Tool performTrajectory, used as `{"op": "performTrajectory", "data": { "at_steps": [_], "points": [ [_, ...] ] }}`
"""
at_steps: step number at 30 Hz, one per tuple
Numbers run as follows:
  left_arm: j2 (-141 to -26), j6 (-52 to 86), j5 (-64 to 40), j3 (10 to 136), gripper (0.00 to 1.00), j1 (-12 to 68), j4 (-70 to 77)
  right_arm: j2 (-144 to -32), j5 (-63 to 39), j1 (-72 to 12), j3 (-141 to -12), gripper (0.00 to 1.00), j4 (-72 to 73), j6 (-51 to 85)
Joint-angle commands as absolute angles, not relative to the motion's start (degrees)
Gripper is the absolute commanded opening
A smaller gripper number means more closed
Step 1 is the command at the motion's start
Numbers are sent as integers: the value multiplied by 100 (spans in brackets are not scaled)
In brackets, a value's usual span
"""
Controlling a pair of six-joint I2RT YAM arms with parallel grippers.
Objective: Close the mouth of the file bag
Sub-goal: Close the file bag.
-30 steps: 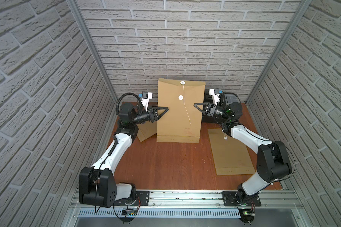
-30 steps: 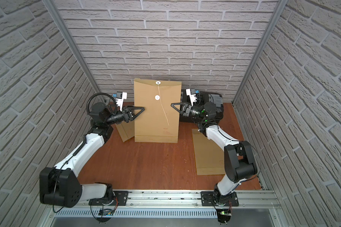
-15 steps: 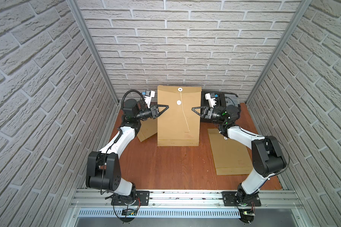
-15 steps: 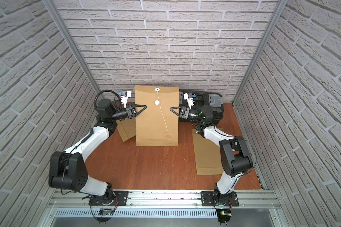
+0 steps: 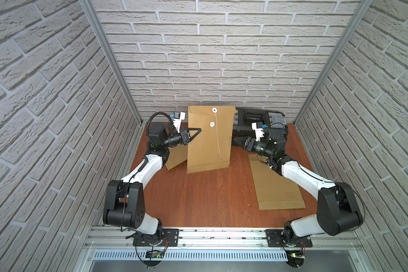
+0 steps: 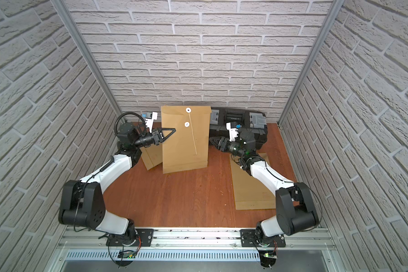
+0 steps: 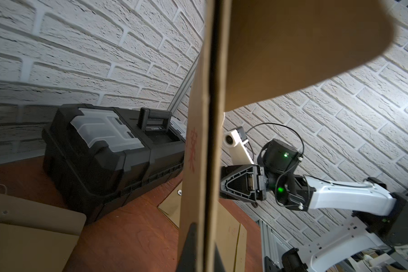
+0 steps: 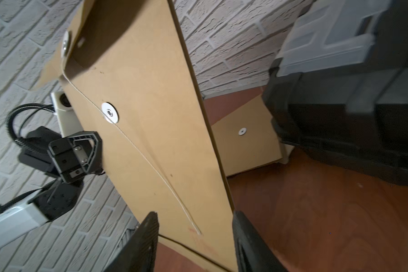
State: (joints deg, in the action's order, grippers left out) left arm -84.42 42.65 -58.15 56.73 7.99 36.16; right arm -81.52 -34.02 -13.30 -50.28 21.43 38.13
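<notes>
— What are we looking at on the table (image 5: 210, 200)?
— We are seeing the file bag (image 5: 207, 146) held upright above the table, just beside the black toolbox (image 5: 275, 119).
— And our claws?
— Our left gripper (image 5: 199, 130) is pinching the bag's left edge. Our right gripper (image 5: 234, 140) is half open, its jaws straddling the right edge. The string (image 5: 217, 141) is hanging loose down the front.

Left end effector (image 5: 199, 130) clamped shut; right end effector (image 5: 233, 139) jaws parted.
</notes>
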Motion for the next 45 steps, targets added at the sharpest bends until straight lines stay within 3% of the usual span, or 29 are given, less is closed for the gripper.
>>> {"op": "performTrajectory", "data": {
  "at_steps": [1, 8, 14, 26, 35, 41, 45],
  "points": [
    [-7988, 3516, -5457, 5743, 0, 773, 3707, -7742, -2285, -1700, -4797, 49, 1471, 2694],
    [-7834, 3350, -5234, 5949, 0, 830, 3460, -7871, -1248, -2852, -4405, 47, 2721, 1988],
    [-7640, 3152, -5198, 6166, 0, 979, 3094, -8489, -736, -3292, -4799, 49, 3313, 1957],
    [-7384, 2699, -5203, 6509, 0, 1279, 2339, -8820, 109, -3550, -5221, 44, 3710, 1688],
    [-7269, 2554, -5146, 6653, 0, 1384, 2037, -8990, 246, -3586, -5441, 25, 3709, 1603],
    [-7268, 2593, -5142, 6688, 0, 1398, 2037, -9038, 287, -3597, -5414, 28, 3678, 1600],
    [-7286, 2610, -5153, 6713, 0, 1424, 2022, -9070, 312, -3616, -5514, 25, 3674, 1553]
  ]
}}
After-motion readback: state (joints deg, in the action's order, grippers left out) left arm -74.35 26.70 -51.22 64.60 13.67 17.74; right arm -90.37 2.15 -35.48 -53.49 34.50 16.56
